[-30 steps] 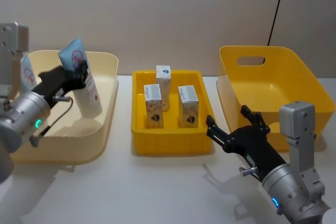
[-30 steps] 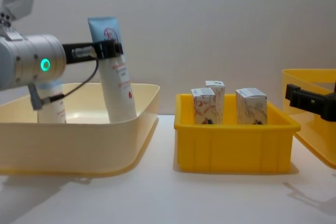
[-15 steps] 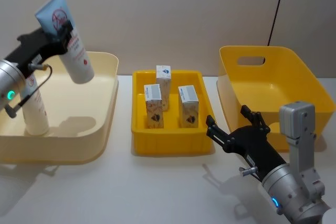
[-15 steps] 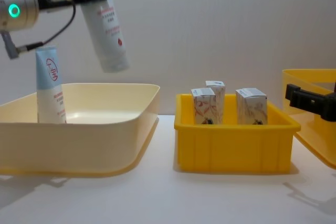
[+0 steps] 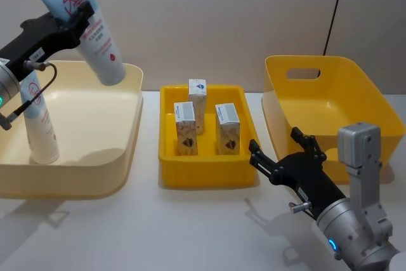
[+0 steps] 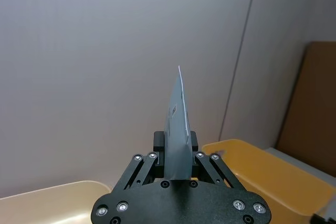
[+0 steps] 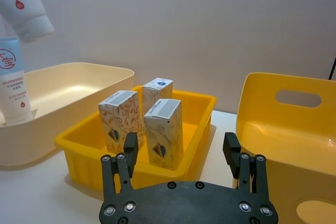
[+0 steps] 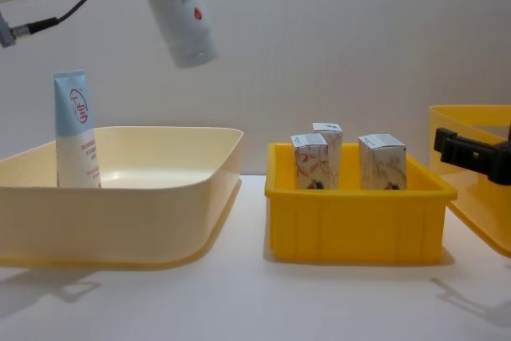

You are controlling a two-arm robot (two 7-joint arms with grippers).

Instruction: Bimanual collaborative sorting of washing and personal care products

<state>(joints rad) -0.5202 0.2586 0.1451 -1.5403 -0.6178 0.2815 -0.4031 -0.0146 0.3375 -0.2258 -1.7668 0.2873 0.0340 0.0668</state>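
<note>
Sorting barely begun, by the look of it. Nothing yet in the large yellow bin at 2 o'clock. Three cartons upright in the small yellow tray at the centre of the worktop. One standing tube upright inside the cream bin at 9 o'clock. Probably left to do: moving both tubes across, then dealing with the cartons, with no telling which bin for which.

Left gripper at 10 o'clock, raised high above the cream bin, clamped narrow on the flat crimped end of the lifted tube. Hangs tilted there, cap end down and toward 4 o'clock, clear above the bin's far rim and well apart from the standing tube.

Right gripper low over the worktop at 5 o'clock, spread wide and holding nothing. Sits just beside the tray's near right corner, facing the cartons, nearest the right-hand one, touching none.
</note>
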